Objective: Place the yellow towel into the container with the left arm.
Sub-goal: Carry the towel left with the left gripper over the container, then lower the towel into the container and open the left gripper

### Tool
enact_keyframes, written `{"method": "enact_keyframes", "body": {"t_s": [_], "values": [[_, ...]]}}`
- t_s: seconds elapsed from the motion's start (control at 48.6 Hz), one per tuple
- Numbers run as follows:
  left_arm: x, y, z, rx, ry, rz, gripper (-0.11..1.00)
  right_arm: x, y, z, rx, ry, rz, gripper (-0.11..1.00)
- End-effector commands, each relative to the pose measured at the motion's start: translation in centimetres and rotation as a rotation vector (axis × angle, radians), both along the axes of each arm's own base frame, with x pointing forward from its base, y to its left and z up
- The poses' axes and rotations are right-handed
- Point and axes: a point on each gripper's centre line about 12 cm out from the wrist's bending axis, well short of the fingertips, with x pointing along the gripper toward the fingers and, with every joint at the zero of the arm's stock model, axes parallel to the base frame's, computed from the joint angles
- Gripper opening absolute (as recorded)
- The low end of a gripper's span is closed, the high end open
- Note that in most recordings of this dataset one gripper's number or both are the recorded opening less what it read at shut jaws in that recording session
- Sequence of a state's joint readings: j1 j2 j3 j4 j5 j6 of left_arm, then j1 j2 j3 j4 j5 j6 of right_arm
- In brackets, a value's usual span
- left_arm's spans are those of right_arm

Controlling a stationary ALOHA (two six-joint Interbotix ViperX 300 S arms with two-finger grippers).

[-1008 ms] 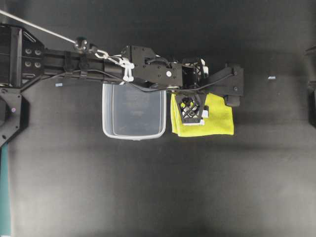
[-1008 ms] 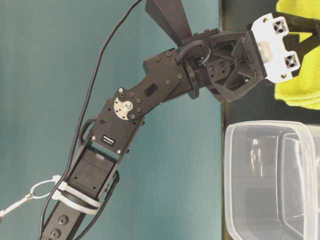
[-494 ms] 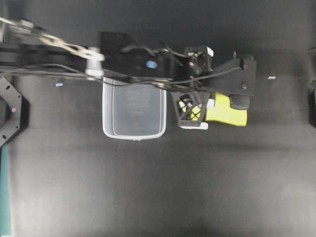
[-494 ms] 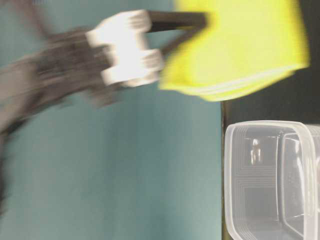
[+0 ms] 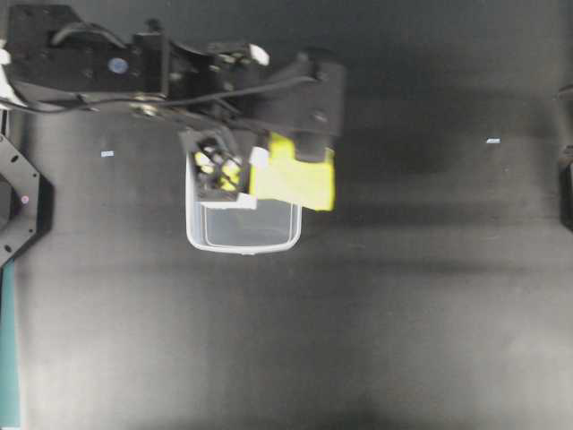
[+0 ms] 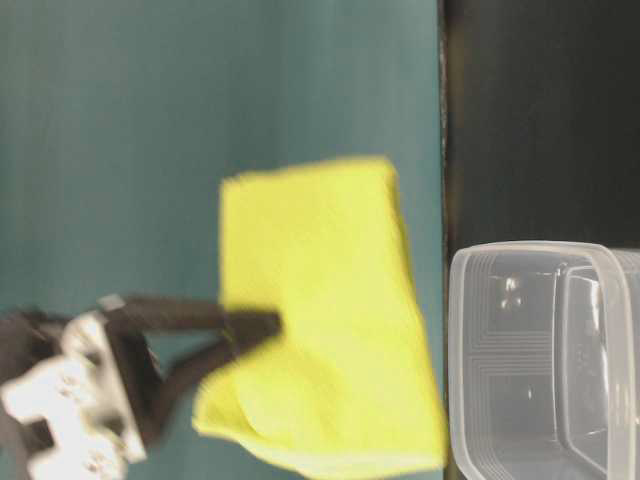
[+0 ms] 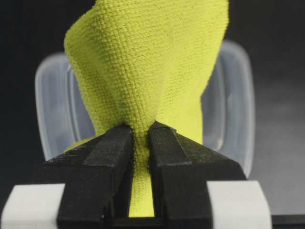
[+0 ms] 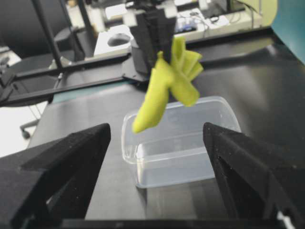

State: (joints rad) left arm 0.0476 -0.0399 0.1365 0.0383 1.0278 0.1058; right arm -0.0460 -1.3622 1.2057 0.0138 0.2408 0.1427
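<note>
The bright yellow-green microfibre towel (image 7: pixel 147 71) is pinched in the closed black left gripper (image 7: pixel 140 143) and hangs above the clear rectangular plastic tub (image 8: pixel 186 143); lowering and release are judged outstanding.

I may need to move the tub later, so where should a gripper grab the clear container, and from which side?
Grip the container by its thick rim on a long wall, coming straight down from above: it stands upright and open-topped. Pick the side away from the yellow towel hanging over it from the left gripper.

Left arm (image 5: pixel 179 67) raised — fingers (image 7: pixel 107 157) pinched tight — right fingers (image 8: pixel 71 157) spread wide.
</note>
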Motion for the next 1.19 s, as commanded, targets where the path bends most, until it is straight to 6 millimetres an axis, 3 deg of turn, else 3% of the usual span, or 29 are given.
{"method": "enact_keyframes", "body": {"t_s": [0.0,0.206,0.658,0.802,0.946,1.008,1.172], "values": [[-1.2,0.4,0.2,0.008,-0.027,0.007,0.07,0.1,0.0,0.5,0.002,-0.012,-0.001,0.76],[-2.5,0.7,-3.6,0.002,0.060,0.017,0.07,0.2,0.0,0.5,0.003,-0.011,-0.002,0.76],[-2.4,0.8,-4.4,0.005,0.024,0.014,0.08,0.1,0.0,0.4,0.004,-0.011,-0.001,0.76],[-2.4,0.8,-4.6,0.004,0.028,0.015,0.47,0.1,0.0,0.4,0.003,-0.011,-0.002,0.76],[-1.9,0.9,-3.6,-0.001,-0.005,0.032,0.84,0.1,0.0,0.4,0.003,-0.011,-0.001,0.76],[-1.6,0.8,-3.0,-0.001,-0.027,0.032,0.90,0.1,0.0,0.4,0.003,-0.009,-0.001,0.76],[-1.5,0.3,1.3,0.004,-0.148,0.019,0.89,0.1,0.0,0.5,0.002,-0.015,-0.002,0.76]]}}
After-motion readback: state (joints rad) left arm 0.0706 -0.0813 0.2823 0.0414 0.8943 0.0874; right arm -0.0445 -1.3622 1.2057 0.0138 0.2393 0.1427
